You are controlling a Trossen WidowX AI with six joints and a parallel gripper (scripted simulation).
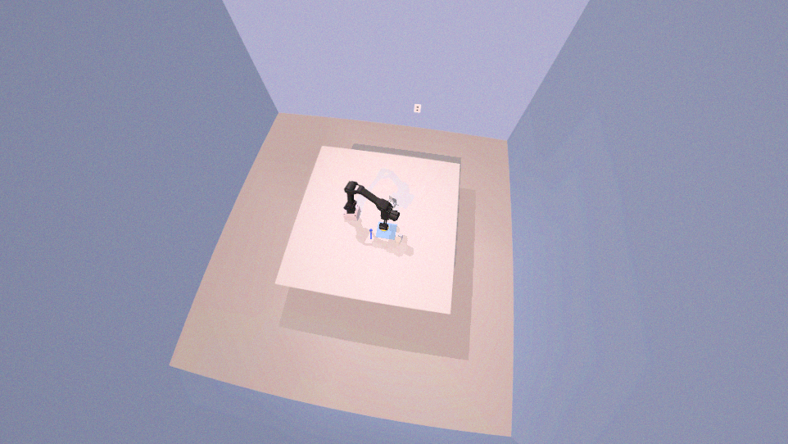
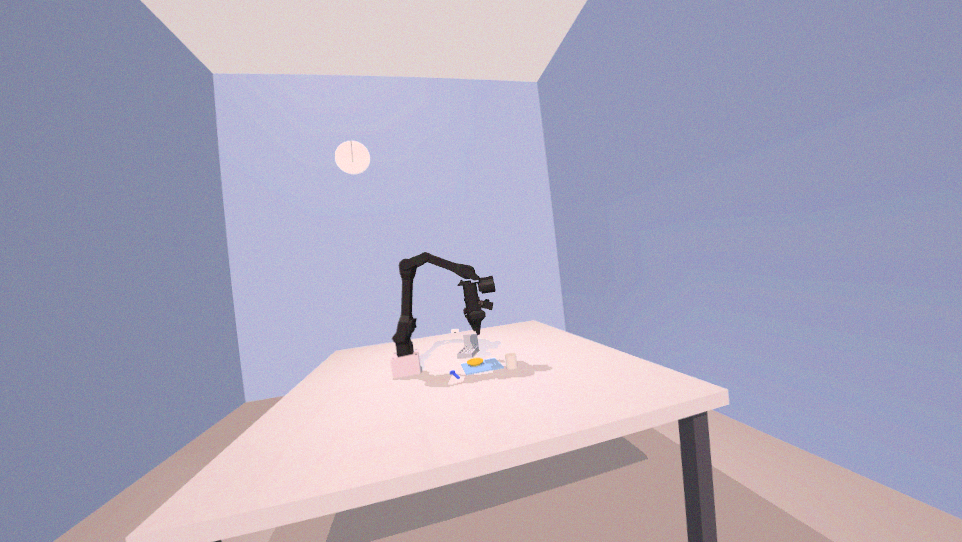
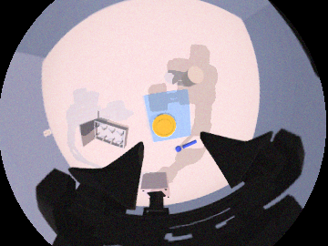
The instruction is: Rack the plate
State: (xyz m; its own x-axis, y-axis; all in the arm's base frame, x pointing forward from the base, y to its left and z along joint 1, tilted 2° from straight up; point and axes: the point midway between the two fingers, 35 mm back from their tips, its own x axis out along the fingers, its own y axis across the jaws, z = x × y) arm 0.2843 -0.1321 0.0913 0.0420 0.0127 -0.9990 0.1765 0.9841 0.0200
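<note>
The plate [image 2: 475, 362] [image 3: 164, 125], orange-yellow, lies flat on a blue mat [image 1: 391, 234] [image 2: 486, 366] [image 3: 182, 114], towards one edge. I find my end effector [image 1: 383, 226] [image 2: 477, 332] [image 3: 173, 139] wide apart, holding nothing, pointing down above the plate without contact. A blue utensil [image 1: 371, 234] [image 2: 455, 375] [image 3: 187, 146] rests just beside the mat; a pale cup [image 1: 398, 238] [image 2: 510, 361] [image 3: 196, 74] stands upright near its far end from my arm's pink base block [image 1: 348, 217] [image 2: 405, 368] [image 3: 155, 182]. The grey dish rack [image 1: 392, 199] [image 2: 471, 342] [image 3: 87, 132] stands apart from the mat, on the same desk [image 1: 341, 265] [image 2: 403, 430] [image 3: 114, 46]. Placement in a slot: outstanding. Exterior view: a round clock [image 2: 352, 157] hangs on the back wall [image 2: 437, 154].
</note>
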